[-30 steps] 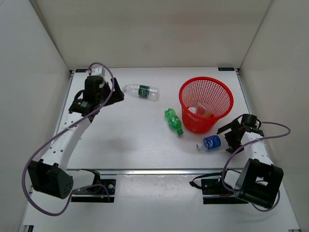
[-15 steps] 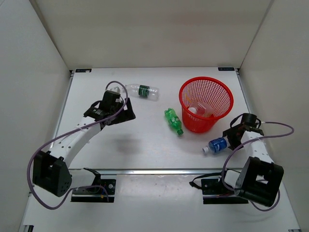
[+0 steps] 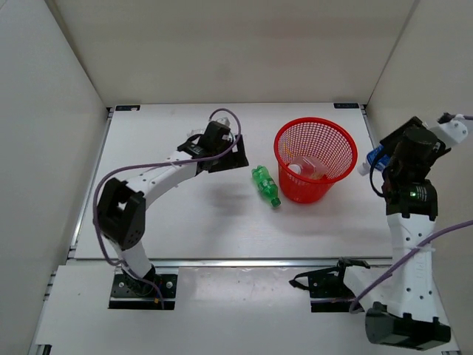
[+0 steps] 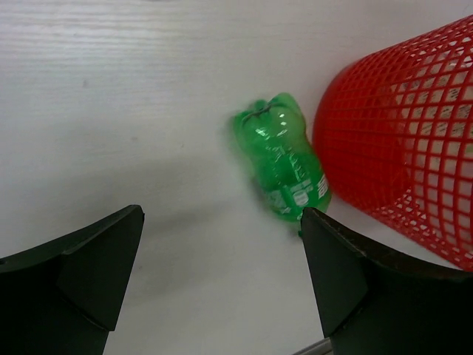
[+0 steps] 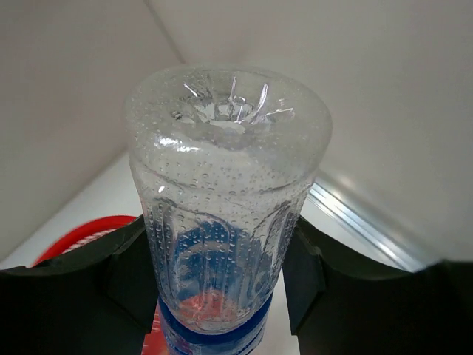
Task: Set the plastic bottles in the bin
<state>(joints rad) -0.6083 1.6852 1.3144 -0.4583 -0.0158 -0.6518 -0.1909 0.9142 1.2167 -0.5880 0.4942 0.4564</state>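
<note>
A white tabletop (image 3: pixel 185 222) within plain off-white walls (image 3: pixel 222 44) on three sides, under soft even light.

Robotics lab test cell by look of it, not home or shop. White tabletop (image 3: pixel 185 222) boxed in by plain white panels (image 3: pixel 236 52). Left arm (image 3: pixel 159 177) and right arm (image 3: pixel 410 222) bolted by aluminium rail (image 3: pixel 236 261) at near edge, purple cable (image 3: pixel 133 167) looping loose. Staged props: red mesh bin (image 3: pixel 290 185), green bottle (image 3: pixel 264 183) lying on table.

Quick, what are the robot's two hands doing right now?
Left hand: open, holding nothing.
Right hand: closed on the blue-label bottle.
</note>
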